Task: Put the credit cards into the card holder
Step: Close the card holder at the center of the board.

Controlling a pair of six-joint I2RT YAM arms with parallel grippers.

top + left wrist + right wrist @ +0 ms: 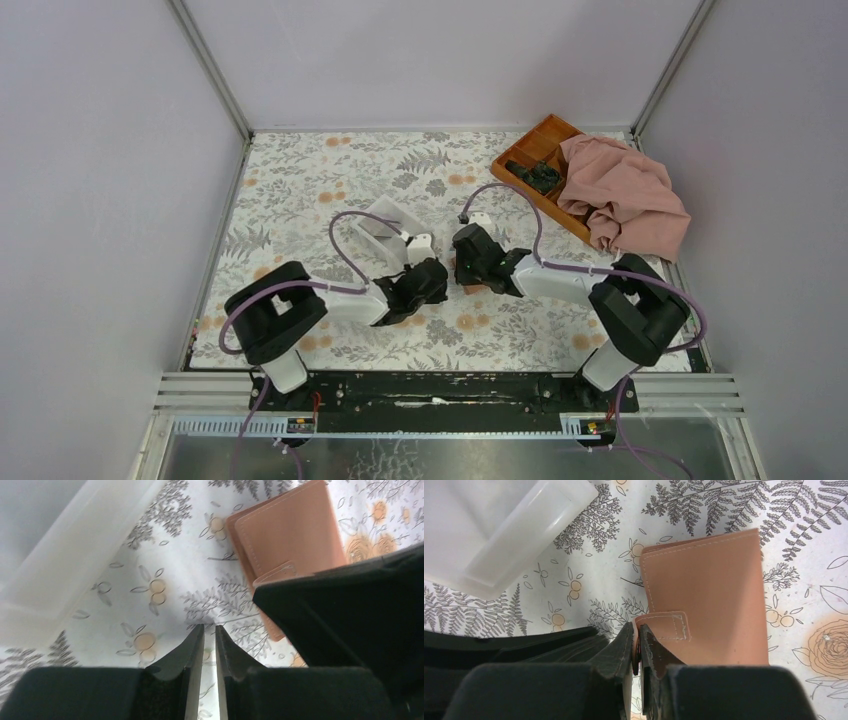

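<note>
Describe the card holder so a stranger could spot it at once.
On the floral tabletop, look near the middle, just right of the white box. The card holder lies flat there. It is tan and leather-like, with pale stitching and a strap tab pinched by the right pincer, unlike the plain white box.

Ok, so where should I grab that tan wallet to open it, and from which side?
Probably the stitched strap tab, from its free end, where the right tool pinches it. The wallet lies closed and flat on the tablecloth, so its covers give little to pinch; the thin tab looks like the one flap that lifts.
</note>
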